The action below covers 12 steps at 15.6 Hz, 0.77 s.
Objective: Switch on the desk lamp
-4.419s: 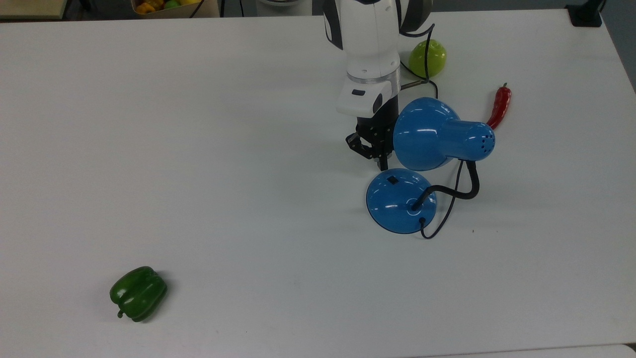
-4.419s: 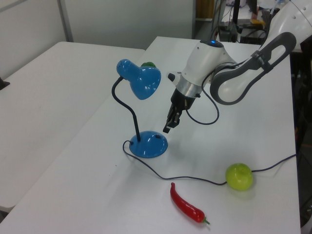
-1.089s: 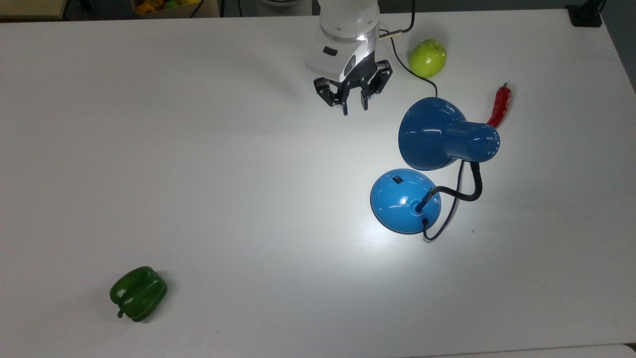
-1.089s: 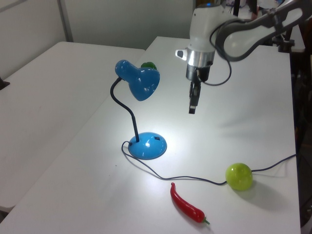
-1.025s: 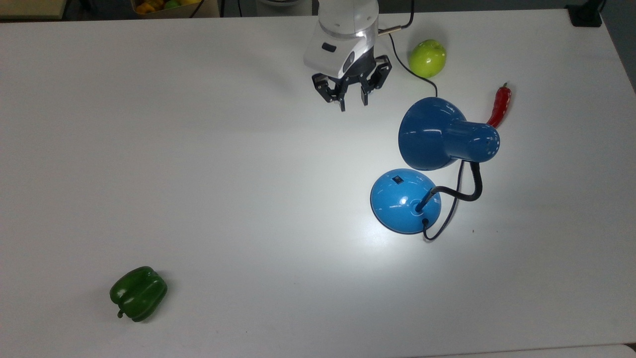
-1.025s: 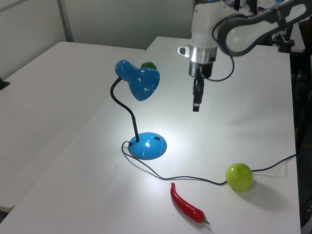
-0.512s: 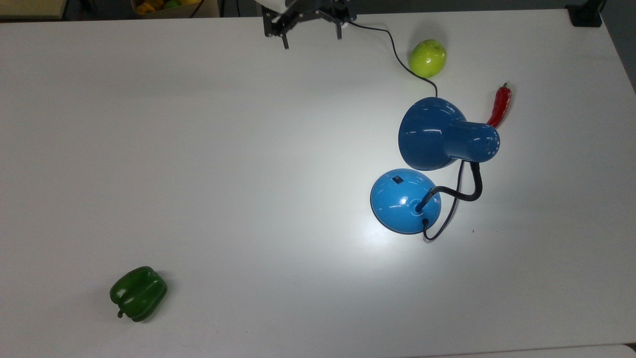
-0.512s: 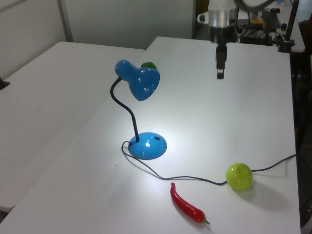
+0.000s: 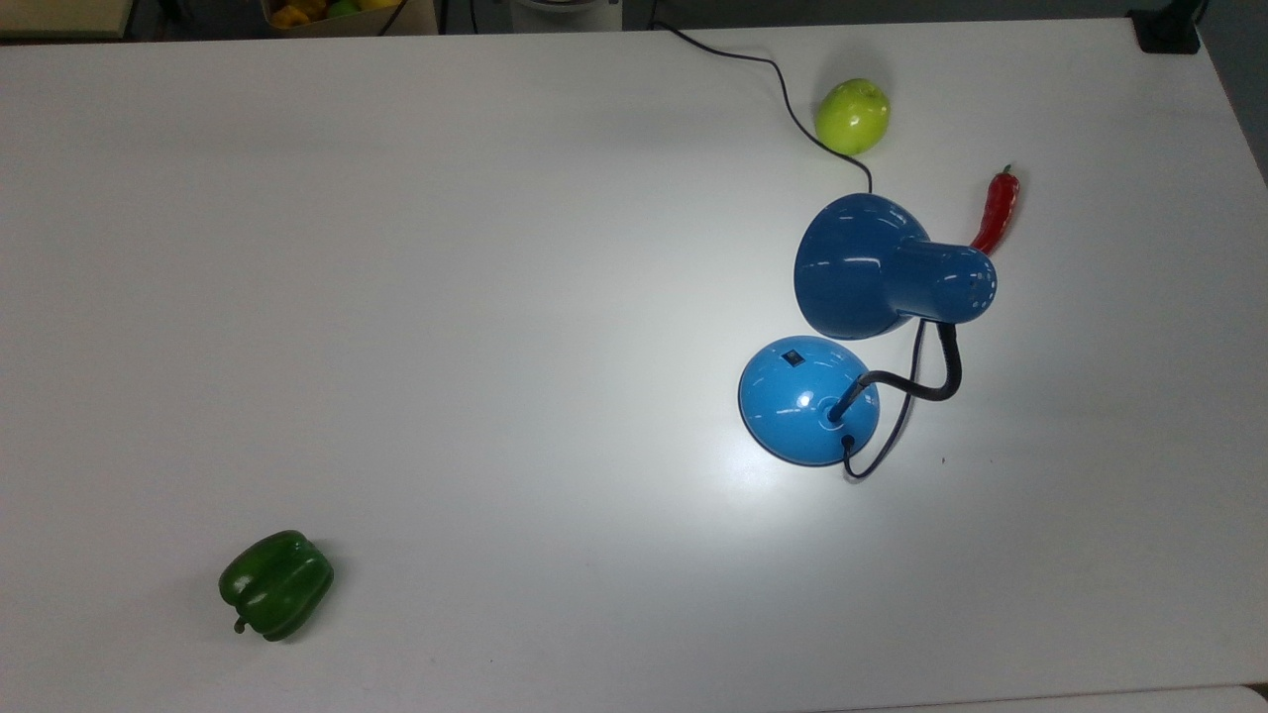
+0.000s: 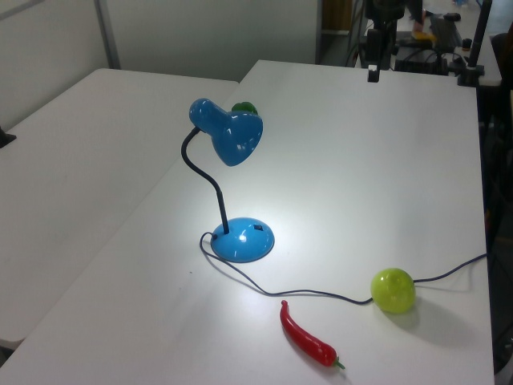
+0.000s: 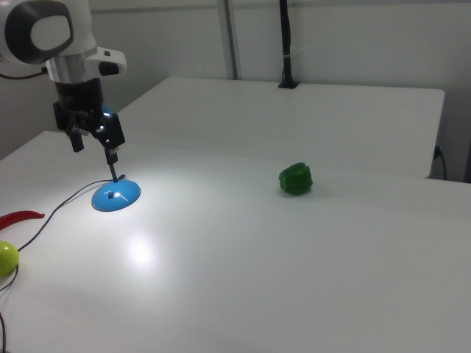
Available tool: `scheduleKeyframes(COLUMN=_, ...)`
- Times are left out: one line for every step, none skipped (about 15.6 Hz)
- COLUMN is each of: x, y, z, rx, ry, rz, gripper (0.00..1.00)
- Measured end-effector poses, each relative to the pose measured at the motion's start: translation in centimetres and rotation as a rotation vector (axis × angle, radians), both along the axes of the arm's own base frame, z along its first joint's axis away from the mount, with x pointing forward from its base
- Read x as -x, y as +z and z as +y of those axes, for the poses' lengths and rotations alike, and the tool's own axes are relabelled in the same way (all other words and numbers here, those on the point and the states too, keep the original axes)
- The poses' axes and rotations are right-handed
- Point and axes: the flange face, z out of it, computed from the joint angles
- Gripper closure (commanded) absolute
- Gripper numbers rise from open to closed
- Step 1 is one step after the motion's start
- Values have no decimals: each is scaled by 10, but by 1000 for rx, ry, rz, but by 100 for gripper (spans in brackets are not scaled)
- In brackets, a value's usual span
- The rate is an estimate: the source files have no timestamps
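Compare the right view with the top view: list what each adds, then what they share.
Right view: the open tool in front of the lamp's shade, and a black post on the far table. Top view: a box of produce past the table edge. Both: the lit lamp's base, pepper, chili, apple.

lamp shade [image 11: 109,122] behind gripper [image 11: 93,144]

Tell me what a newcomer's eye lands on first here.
The lit desk lamp near the top view's right, throwing a bright pool of light on the white table around its blue base. Then the colours: a green apple and red chili beside it, and a green bell pepper alone at lower left.
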Motion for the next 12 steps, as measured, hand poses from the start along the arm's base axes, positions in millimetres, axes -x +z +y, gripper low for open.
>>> scheduleKeyframes(x=0, y=0, z=-2, rx=3, ry=-4, rz=-2, gripper=0)
scheduleKeyframes(x=-2, y=1, z=-3, rx=5, ry=3, rz=-13, gripper=0)
scheduleKeyframes(x=-6, y=1, z=-3, rx=4, ry=32, rz=-41, gripper=0)
scheduleKeyframes(x=-9, y=1, z=-4, rx=4, ry=65, rz=-59, gripper=0)
scheduleKeyframes(x=-12, y=1, z=-5, rx=4, ry=94, rz=-73, gripper=0)
scheduleKeyframes(x=-15, y=0, z=-7, rx=5, ry=119, rz=-90, gripper=0)
scheduleKeyframes(x=-18, y=-1, z=-10, rx=6, ry=138, rz=-100, gripper=0)
scheduleKeyframes(x=-19, y=-2, z=-13, rx=7, ry=147, rz=-104, gripper=0)
scheduleKeyframes(x=-20, y=-3, z=-16, rx=8, ry=152, rz=-107, gripper=0)
scheduleKeyframes(x=-21, y=-3, z=-17, rx=8, ry=153, rz=-108, gripper=0)
scheduleKeyframes(x=-21, y=-3, z=-19, rx=9, ry=151, rz=-108, gripper=0)
scheduleKeyframes(x=-21, y=-3, z=-20, rx=9, ry=151, rz=-109, gripper=0)
